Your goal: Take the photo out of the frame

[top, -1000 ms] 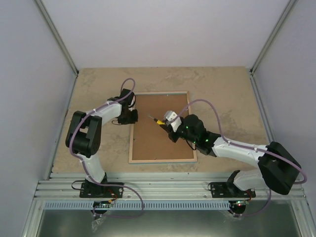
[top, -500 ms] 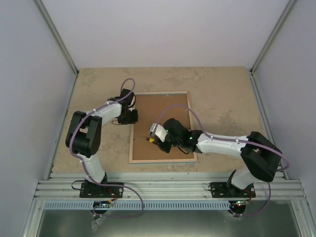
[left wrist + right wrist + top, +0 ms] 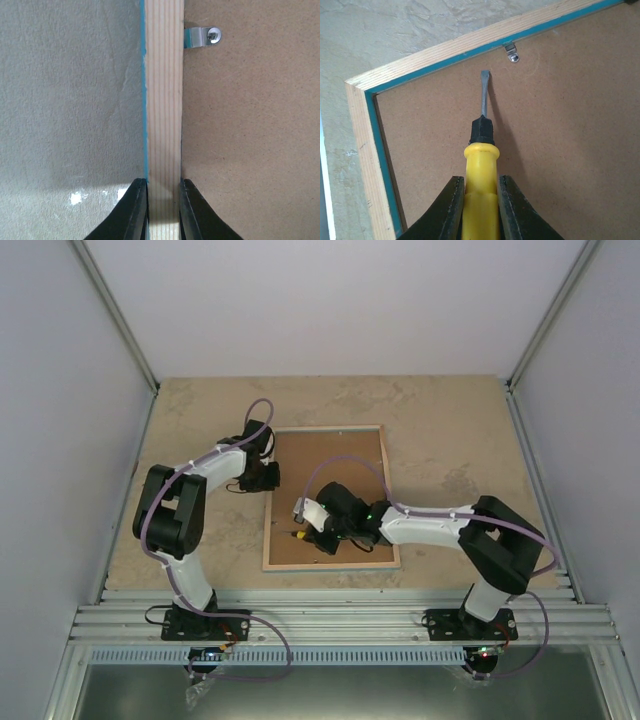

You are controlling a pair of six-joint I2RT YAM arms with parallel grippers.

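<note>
Turquoise-edged pale-wood frame [image 3: 330,565], face down, brown fibreboard back [image 3: 335,455] up.

The thin pale-wood rectangular picture frame [image 3: 335,465] lies back up in the middle of the beige stone-look tabletop [image 3: 440,430]. The left gripper [image 3: 163,190] pinches the frame's left rail. The right gripper [image 3: 481,182] is over the back's near left part and holds a yellow-handled screwdriver [image 3: 481,150]. Its tip is near a small metal clip [image 3: 511,52] by the left rail.
</note>
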